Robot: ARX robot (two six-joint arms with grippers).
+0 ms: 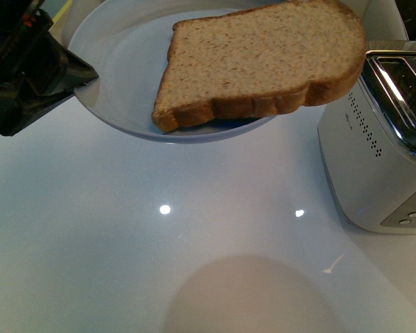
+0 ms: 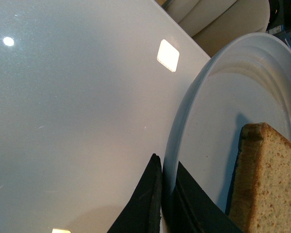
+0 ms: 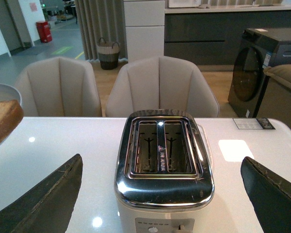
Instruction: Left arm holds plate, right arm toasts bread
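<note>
Glossy white table (image 1: pixel 125 263) fills the near ground, with pale chairs (image 3: pixel 162 85) on its far side and a silver toaster (image 1: pixel 374 159) standing at the right. From the left, the left gripper (image 1: pixel 80 75) is clamped on the rim of the plate (image 1: pixel 118 62), one jaw on each face of it, holding it clear of the table. I'd say it is held there to offer up the bread (image 1: pixel 263 62), which lies on the plate and overhangs its right edge, the side nearest the toaster. The right gripper (image 3: pixel 161 160) has its jaws spread wide and empty, facing the toaster's two bare slots. That looks well placed, I reckon, to reach for the slice next.
</note>
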